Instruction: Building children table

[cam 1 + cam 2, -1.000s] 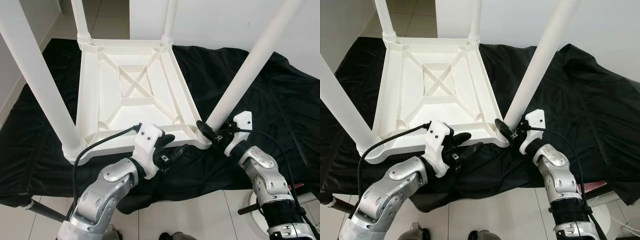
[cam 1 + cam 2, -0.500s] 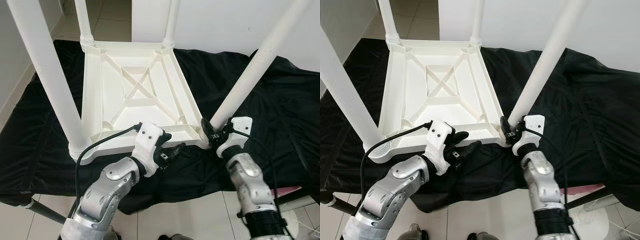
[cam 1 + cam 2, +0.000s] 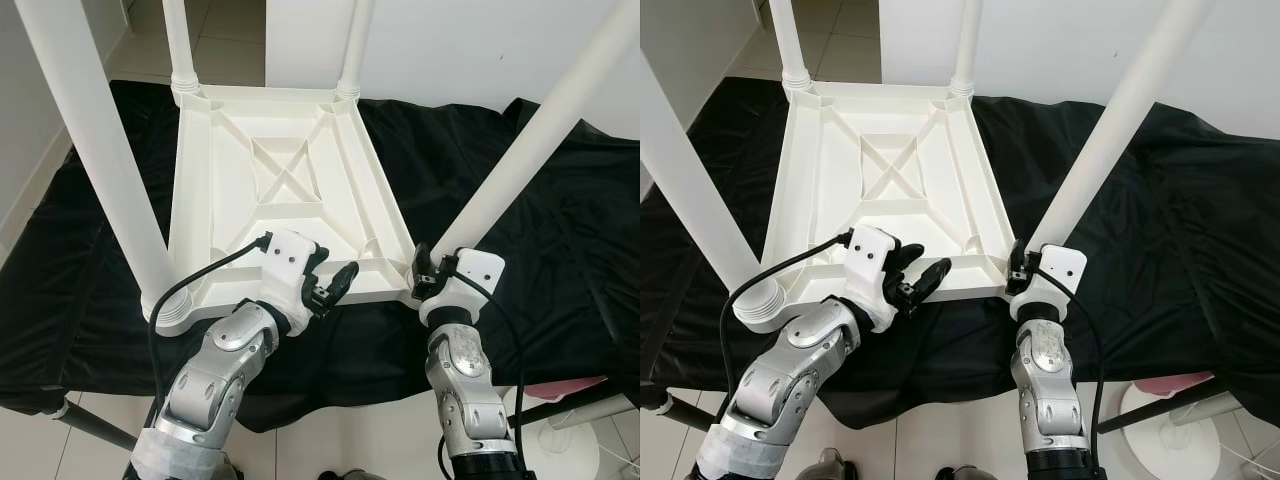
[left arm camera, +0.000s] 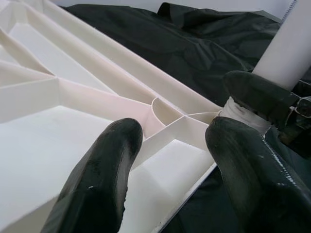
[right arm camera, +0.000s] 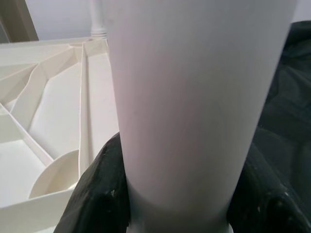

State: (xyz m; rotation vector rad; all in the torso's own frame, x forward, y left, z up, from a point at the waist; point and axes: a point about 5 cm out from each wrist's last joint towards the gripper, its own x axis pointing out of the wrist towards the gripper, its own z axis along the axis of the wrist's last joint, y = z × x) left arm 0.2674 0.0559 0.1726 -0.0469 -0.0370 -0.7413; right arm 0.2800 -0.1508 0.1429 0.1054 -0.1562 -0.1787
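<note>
Right gripper (image 3: 424, 277) swung in beneath table leg (image 3: 520, 165), fingers clamped round base at tabletop (image 3: 240, 215) corner; left gripper (image 3: 335, 283) stayed open, empty, over tabletop edge. Seating likely underway.

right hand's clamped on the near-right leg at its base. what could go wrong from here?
1. The near-right leg leans outward, like the near-left one; if not seated, it may bind in the corner socket.
2. The left hand is open at the table top edge, not gripping; the top could slide on the black cloth.
3. The right hand grips low, so the long leg has leverage.
</note>
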